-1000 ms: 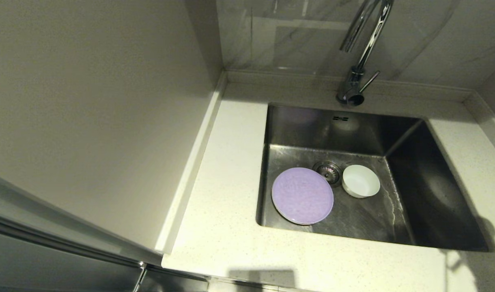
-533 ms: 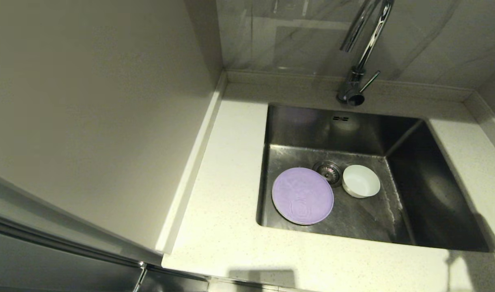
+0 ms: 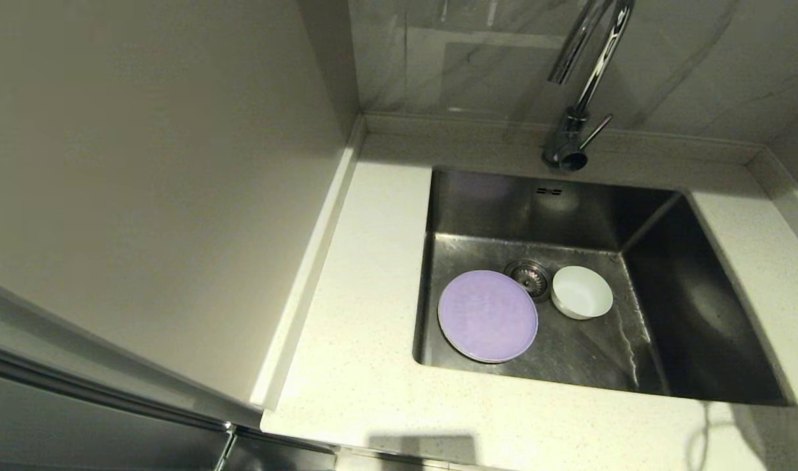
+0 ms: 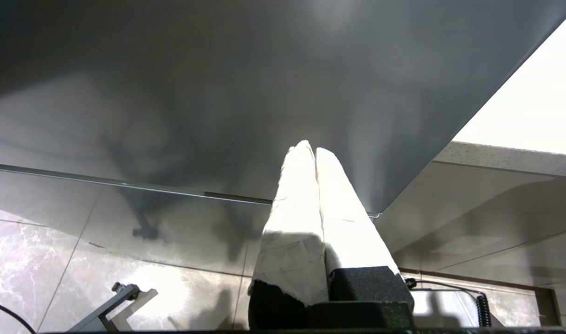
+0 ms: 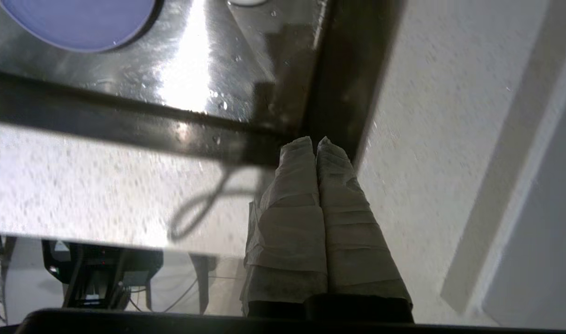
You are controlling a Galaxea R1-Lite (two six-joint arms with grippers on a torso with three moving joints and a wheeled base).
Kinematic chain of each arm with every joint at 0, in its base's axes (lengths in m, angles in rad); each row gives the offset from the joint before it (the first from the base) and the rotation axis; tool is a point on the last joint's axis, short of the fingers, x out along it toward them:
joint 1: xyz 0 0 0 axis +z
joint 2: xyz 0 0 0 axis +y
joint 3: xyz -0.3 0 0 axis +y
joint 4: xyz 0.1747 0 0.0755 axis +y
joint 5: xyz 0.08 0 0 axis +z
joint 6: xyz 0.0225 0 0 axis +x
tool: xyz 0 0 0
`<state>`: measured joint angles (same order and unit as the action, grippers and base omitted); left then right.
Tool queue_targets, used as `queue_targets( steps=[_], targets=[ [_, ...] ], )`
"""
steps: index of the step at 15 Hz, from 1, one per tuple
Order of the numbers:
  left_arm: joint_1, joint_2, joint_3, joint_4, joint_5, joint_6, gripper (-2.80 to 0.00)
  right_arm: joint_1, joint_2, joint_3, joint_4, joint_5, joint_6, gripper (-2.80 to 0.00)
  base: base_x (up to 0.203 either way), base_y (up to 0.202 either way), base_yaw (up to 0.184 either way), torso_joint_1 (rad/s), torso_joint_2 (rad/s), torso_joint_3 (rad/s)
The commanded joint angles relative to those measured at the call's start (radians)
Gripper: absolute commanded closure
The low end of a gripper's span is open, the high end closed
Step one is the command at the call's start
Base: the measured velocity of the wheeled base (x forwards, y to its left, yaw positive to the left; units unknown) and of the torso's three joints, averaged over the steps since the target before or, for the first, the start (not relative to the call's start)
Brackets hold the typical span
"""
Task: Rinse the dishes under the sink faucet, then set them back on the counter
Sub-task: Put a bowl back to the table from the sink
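Head view: the lavender plate (image 3: pixel 488 316) lies flat on the bottom of the sink (image 3: pixel 700 314), close to its left wall, and the small white bowl (image 3: pixel 581 292) stands upright beside it, with the drain strainer (image 3: pixel 528 273) between the two. A thin pale rim along the plate's lower edge may be the cream plate beneath it; I cannot be sure. The chrome gooseneck faucet (image 3: pixel 579 111) rises from the back ledge, its spout running out of the top of the view, and no water is seen flowing. The speckled tabletop (image 3: pixel 366 366) carries no dishes. Neither arm appears here, only a cable-like shadow at the lower right.

Left wrist view: the left end effector (image 4: pixel 309 147) has its white-wrapped fingers pressed together on nothing, and it hangs low beside a dark cabinet front above a marble floor, away from the work.

Right wrist view: the right end effector (image 5: pixel 311 143) is likewise closed and empty, hovering above the tabletop (image 5: pixel 102 185) at the sink's near right corner. Part of the lavender plate (image 5: pixel 79 21) and droplets on the wet steel show, which the head view does not resolve.

Risks, as I judge them: a flat plate hugging the wall offers little edge to grip, so closed or barely parted fingers could slide off or push it against the steel. If two plates are stacked, lifting one may drag the other. Wet surfaces make a slip likelier, and the descent past the sink rim could clip the edge.
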<state>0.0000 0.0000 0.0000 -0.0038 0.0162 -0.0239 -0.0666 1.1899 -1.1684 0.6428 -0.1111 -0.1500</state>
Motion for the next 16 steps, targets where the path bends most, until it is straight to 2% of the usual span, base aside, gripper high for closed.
queue_targets(
  steps=[1, 4, 7, 9, 16],
  targets=[
    [0.000, -0.002, 0.000, -0.001, 0.001, -0.001, 0.00, 0.020, 0.151, -0.002, -0.060, 0.007, 0.000, 0.00, 0.000, 0.000, 0.000, 0.000, 0.00, 0.000],
    [0.000, -0.002, 0.000, -0.001, 0.001, -0.001, 0.00, 0.033, 0.272, 0.001, -0.098, 0.072, -0.003, 0.00, 0.000, 0.000, 0.000, 0.000, 0.00, 0.000],
    [0.000, -0.002, 0.000, -0.001, 0.001, -0.001, 0.00, 0.055, 0.342, 0.001, -0.158, 0.086, -0.007, 0.00, 0.000, 0.000, 0.000, 0.000, 0.00, 0.000],
    [0.000, -0.002, 0.000, -0.001, 0.001, -0.001, 0.00, 0.056, 0.368, 0.003, -0.196, 0.111, -0.046, 0.00, 0.000, 0.000, 0.000, 0.000, 0.00, 0.000],
    [0.000, -0.002, 0.000, -0.001, 0.001, -0.001, 0.00, 0.105, 0.479, -0.005, -0.317, 0.114, -0.057, 0.00, 0.000, 0.000, 0.000, 0.000, 0.00, 0.000]
  ],
)
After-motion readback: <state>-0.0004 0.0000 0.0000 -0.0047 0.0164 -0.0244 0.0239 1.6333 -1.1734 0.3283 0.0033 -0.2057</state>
